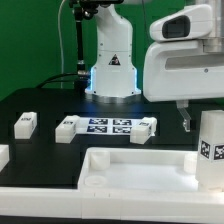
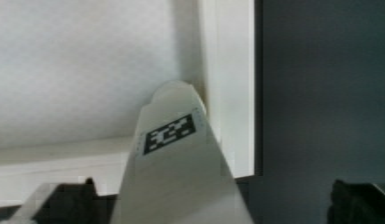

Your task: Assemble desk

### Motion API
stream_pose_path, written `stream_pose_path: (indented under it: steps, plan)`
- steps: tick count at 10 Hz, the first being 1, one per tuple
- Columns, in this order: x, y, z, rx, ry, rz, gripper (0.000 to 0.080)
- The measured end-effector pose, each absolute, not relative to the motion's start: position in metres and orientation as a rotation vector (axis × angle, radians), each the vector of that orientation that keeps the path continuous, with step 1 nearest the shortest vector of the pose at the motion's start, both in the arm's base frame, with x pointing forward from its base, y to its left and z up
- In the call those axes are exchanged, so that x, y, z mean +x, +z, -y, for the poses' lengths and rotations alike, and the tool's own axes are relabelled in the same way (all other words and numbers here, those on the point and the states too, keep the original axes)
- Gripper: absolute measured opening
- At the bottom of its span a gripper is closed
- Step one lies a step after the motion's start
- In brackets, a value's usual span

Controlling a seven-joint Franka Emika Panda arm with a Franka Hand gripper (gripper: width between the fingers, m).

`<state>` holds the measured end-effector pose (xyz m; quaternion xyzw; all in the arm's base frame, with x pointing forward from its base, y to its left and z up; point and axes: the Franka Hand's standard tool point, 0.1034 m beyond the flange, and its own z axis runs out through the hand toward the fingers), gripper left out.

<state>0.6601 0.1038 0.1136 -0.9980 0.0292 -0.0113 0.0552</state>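
Observation:
The desk panel (image 1: pixel 135 172) lies along the front of the exterior view, white and rimmed, with a round corner socket (image 1: pixel 98 160) at its left end. One white square leg (image 1: pixel 211 142) with a tag stands upright at the panel's right end. My gripper (image 1: pixel 203 116) is over that leg; one dark finger (image 1: pixel 185 119) shows beside it. In the wrist view the leg (image 2: pixel 171 150) stands between my fingertips (image 2: pixel 64 203), with a wide gap on one side, and the panel (image 2: pixel 82 80) lies beyond. The gripper (image 2: pixel 210 205) is open.
Loose white legs lie on the black table behind the panel (image 1: pixel 25 123), (image 1: pixel 68 128), (image 1: pixel 146 127), and one shows at the left edge (image 1: pixel 3 155). The marker board (image 1: pixel 110 125) lies between them. The robot's base (image 1: pixel 112 65) stands at the back.

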Motion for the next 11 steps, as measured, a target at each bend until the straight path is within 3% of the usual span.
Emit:
stream_pose_path:
  steps: [3,5,6,7,9,11]
  plan:
    - [0.6626,0.1143,-0.1043,-3.037,-0.072,0.057,0.0649]
    - [0.6625,0.1138,-0.1036,-3.037,-0.071,0.056,0.0374]
    - [0.6626,0.1135,-0.1015,-3.041,-0.071,0.056,0.0374]
    - [0.6628,0.1127,-0.0979,-3.046,-0.070,0.037,0.0299]
    - [0.6629,0.1126,-0.0973,-3.046,-0.068,0.001,0.0298]
    - [0.6632,0.1119,-0.0948,-3.003,-0.067,-0.335,0.0298]
